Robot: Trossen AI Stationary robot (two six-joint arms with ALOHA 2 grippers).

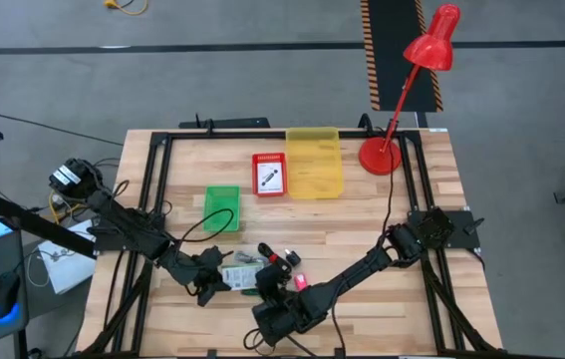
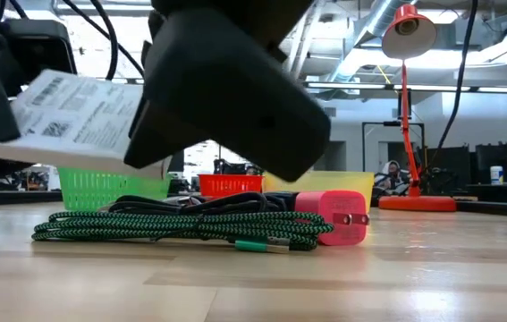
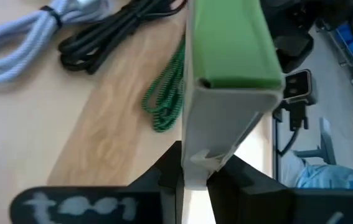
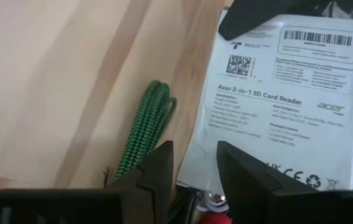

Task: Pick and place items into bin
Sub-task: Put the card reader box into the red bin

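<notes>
We see the left gripper (image 3: 193,180) near the front edge of the table, and its fingers are clenched on a white card reader box (image 3: 226,93) with a green side. In the low view this box (image 2: 74,121) is lifted above the wood and tilted, not touching the table. The right gripper (image 4: 195,165) hangs just beside it, low over the front middle of the table, with its fingers apart and nothing between them; the printed face of the box (image 4: 282,99) shows beyond its fingertips.

Under both grippers a green-and-black braided cable (image 2: 173,228) lies coiled on the table, and a pink charger plug (image 2: 335,215) lies touching its end. A black cable (image 3: 111,34) and a pale grey cable (image 3: 20,34) lie near, probably on the same front part of the table, but the wrist view is not clear here.

Farther back stand a green bin (image 1: 221,207), a red bin (image 1: 269,175) with a card in it, and a yellow bin (image 1: 314,163). A red desk lamp (image 1: 402,95) stands at the far right corner.
</notes>
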